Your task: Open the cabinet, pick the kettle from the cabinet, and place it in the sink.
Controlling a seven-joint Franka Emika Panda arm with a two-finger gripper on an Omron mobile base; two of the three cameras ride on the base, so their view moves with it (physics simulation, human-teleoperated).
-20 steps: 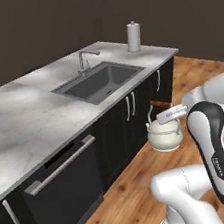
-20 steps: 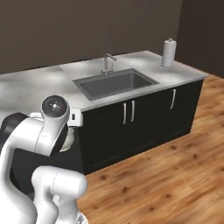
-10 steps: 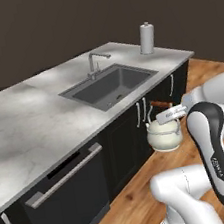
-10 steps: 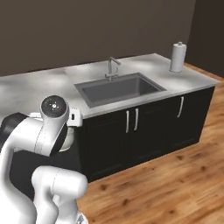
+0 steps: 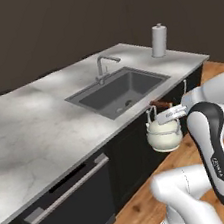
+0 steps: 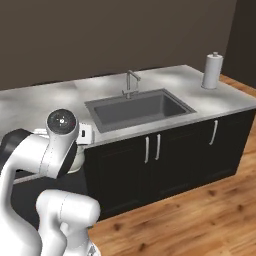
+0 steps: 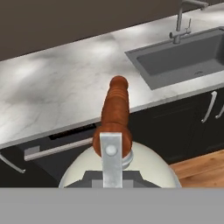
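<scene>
White marble counter (image 5: pixel 45 123) is seen in the left base view, with the sink (image 5: pixel 119 92) set into it. The kettle (image 5: pixel 164 134) is held by the metal strap at the end of its wooden bar in the gripper (image 5: pixel 170 113), in front of the cabinet (image 5: pixel 133 156) and below the counter edge.

Closed cabinet doors are shown below the sink in the right base view.

The bar is shown from above in the hand view, over the cream body.

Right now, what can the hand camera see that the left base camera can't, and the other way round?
The hand view alone shows the kettle from right above, its wooden bar running away from the camera. The left base view alone shows the paper-towel roll, the gripper holding the kettle by the metal strap at the end of that bar, and the robot's white arm. Both show the sink, its faucet, the marble counter and the dark cabinet fronts.
</scene>
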